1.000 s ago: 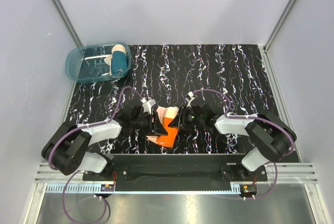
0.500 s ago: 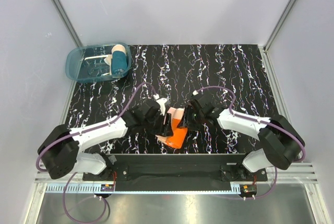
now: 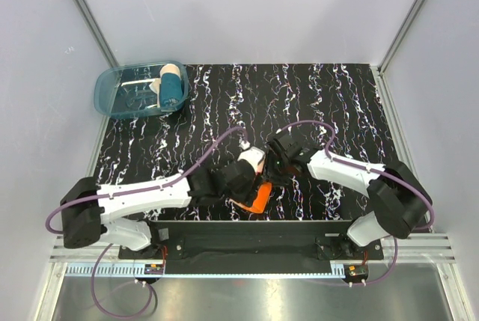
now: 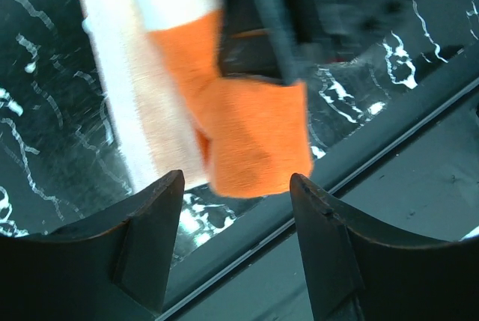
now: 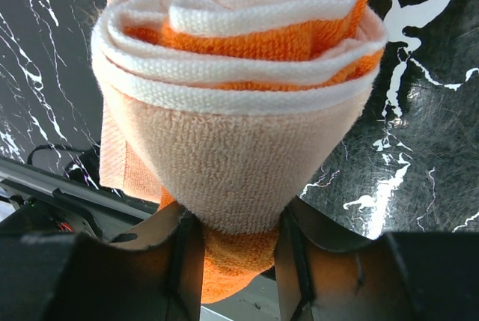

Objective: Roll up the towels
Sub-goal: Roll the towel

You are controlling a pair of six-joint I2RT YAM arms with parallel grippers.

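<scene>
The orange towel (image 5: 239, 111) is rolled into a thick coil, its layered cream edges facing the right wrist camera. My right gripper (image 5: 232, 239) is shut on the coil's lower end. From above, this towel (image 3: 259, 197) lies near the table's front edge between both grippers, with the right gripper (image 3: 268, 175) over it. My left gripper (image 4: 236, 186) stands open just short of the orange towel (image 4: 254, 141), nothing between its fingers. In the top view the left gripper (image 3: 251, 185) sits against the towel's left side. The teal-blue towel (image 3: 171, 90) lies rolled in the tub.
A translucent blue plastic tub (image 3: 120, 95) sits at the back left corner of the black marbled table (image 3: 337, 104). The table's front rail (image 4: 359, 186) runs just below the orange towel. White walls enclose the table on three sides.
My left arm has reached to the right toward the right gripper and its jaws have widened. The orange towel has shifted right and is more tightly bunched.
</scene>
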